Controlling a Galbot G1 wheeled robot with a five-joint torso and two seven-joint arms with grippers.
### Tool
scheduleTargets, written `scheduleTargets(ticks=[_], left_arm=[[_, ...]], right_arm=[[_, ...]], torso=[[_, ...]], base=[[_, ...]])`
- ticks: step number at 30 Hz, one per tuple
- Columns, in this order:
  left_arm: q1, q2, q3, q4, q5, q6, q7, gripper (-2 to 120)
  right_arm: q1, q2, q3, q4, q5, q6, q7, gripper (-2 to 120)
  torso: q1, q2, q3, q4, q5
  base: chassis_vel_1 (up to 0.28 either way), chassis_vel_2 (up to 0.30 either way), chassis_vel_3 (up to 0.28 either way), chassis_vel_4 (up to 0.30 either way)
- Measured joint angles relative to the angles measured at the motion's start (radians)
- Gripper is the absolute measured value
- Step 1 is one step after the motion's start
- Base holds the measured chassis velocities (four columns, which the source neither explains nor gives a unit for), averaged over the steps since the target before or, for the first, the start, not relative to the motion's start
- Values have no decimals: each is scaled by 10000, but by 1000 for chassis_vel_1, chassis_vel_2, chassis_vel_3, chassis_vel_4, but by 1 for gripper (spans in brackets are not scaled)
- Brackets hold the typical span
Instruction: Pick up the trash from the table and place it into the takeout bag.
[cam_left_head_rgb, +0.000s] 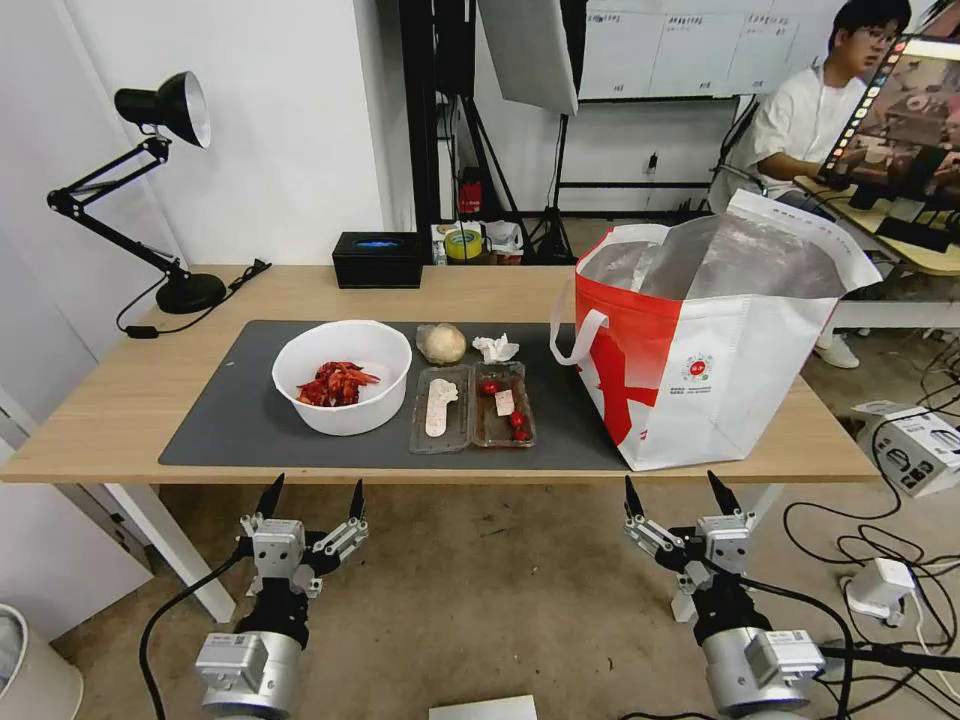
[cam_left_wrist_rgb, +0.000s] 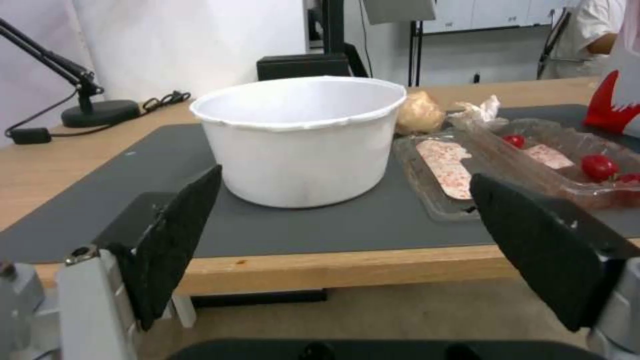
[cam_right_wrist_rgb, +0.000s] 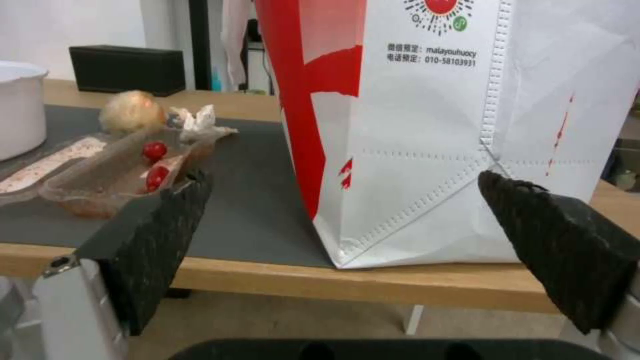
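Left gripper (cam_left_head_rgb: 312, 497), right gripper (cam_left_head_rgb: 682, 492): fingers spread, empty, hovering before table (cam_left_head_rgb: 90, 420) near edge. Bowl of crayfish shells (cam_left_head_rgb: 342, 376), tomato clamshell tray (cam_left_head_rgb: 472, 406), tissue (cam_left_head_rgb: 495, 348), beige lump (cam_left_head_rgb: 442, 343) on mat (cam_left_head_rgb: 230, 420); takeout bag (cam_left_head_rgb: 700, 350) right.

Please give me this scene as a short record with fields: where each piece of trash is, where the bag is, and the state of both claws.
bowl: on grey mat, holds red shells
clamshell tray: open, beside bowl, toward the bag, holds small tomatoes
beige lump: behind tray
tissue: beside lump, bag side
takeout bag: upright, mouth open, on the table's right part
left claw: open, in front of table edge, facing bowl
right claw: open, in front of table edge, facing bag
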Motion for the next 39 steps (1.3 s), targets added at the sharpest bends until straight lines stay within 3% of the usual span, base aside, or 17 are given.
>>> scheduleTargets(ticks=[23,28,32,33,39], left_arm=[[-7,2,0,-3,-21,9,-5,100],[-304,82,-73,-325,-598,380,-434,100],[-1158,331,-304,-1255,-2187,1390,-1664,100],[-1158,331,-304,-1255,-2187,1390,-1664,100],[-1213,392,-371,-1402,-2631,1320,-1804,100]], right_arm=[[0,0,0,0,0,0,0,100],[52,-72,-17,-7,51,-21,8,100],[1042,-1146,-270,-121,866,-465,270,100],[1042,-1146,-270,-121,866,-465,270,100],[2755,-3008,-709,-312,2288,-1243,755,100]], torso=[[1,0,0,0,0],[0,0,0,-1,-2],[1,0,0,-1,3],[1,0,0,-1,3],[1,0,2,1,1]], base=[[0,0,0,0],[0,0,0,0],[0,0,0,0],[0,0,0,0],[0,0,0,0]])
